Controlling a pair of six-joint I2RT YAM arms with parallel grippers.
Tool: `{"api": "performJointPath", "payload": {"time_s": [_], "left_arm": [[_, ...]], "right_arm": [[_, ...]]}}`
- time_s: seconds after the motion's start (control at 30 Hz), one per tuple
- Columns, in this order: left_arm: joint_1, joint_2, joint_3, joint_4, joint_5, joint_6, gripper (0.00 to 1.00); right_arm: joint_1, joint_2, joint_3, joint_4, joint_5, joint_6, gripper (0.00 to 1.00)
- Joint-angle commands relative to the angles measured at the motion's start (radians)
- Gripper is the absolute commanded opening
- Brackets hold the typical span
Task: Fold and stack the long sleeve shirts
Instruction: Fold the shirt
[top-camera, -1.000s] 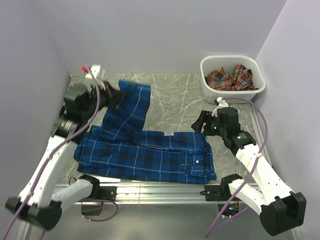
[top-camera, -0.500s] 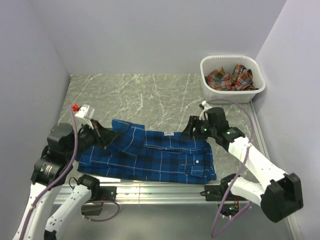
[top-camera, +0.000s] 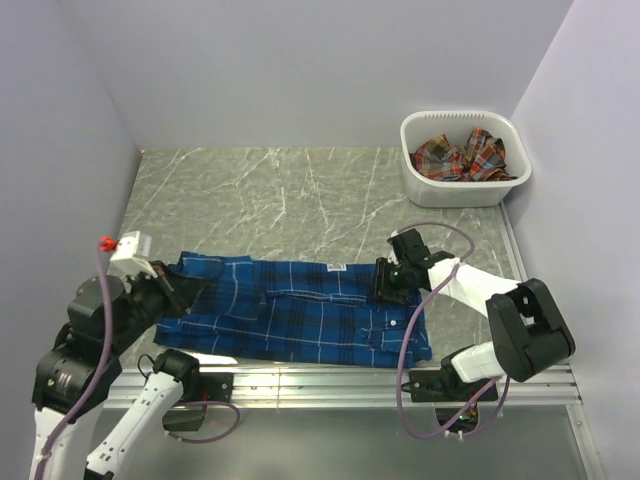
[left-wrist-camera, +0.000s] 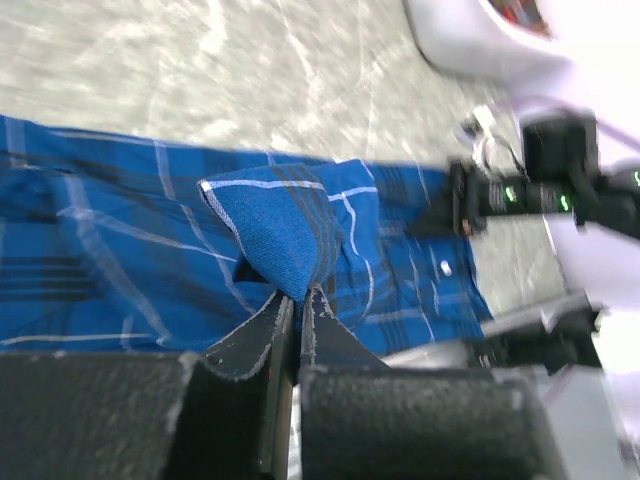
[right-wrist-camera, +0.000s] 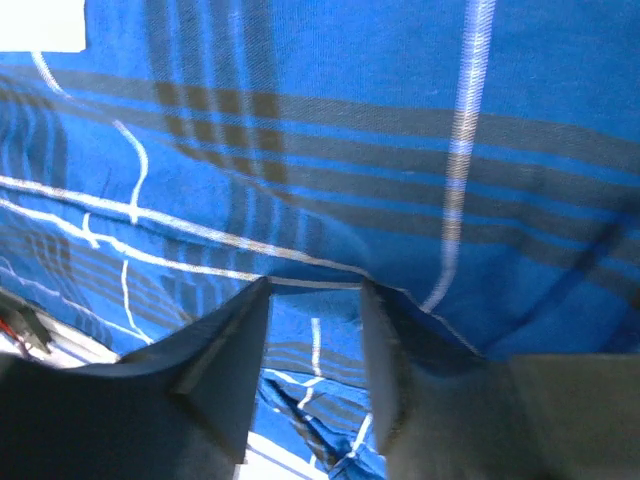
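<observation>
The royal blue plaid button-up cloth shirt (top-camera: 300, 310) lay lengthwise on the near part of the grey marbled table (top-camera: 280, 190) and appeared only partly folded. The left gripper (left-wrist-camera: 297, 295) was clamped on a raised pinch of its cloth at the left end, and the right gripper (right-wrist-camera: 315, 300) stood astride a hem at the right end (jaws apart, not clamped). The red-orange plaid shirt (top-camera: 465, 155) sat crumpled in the white plastic basket (top-camera: 460, 192) at the far right, so folding it and stacking both remained.
</observation>
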Motion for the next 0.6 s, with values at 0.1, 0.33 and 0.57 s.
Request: {"api": "performJointPath", "payload": {"time_s": [0.1, 0.33, 0.57], "left_arm": [[-0.001, -0.027, 0.154, -0.07, -0.322, -0.07, 0.06], [-0.001, -0.072, 0.181, 0.02, -0.192, -0.009, 0.15], [-0.001, -0.005, 0.067, 0.043, -0.028, 0.022, 0.17]], "right_arm": [[0.021, 0.068, 0.009, -0.026, 0.058, 0.013, 0.38], [0.053, 0.022, 0.062, -0.101, 0.116, -0.007, 0.4], [0.055, -0.138, 0.186, -0.131, 0.148, -0.022, 0.47]]}}
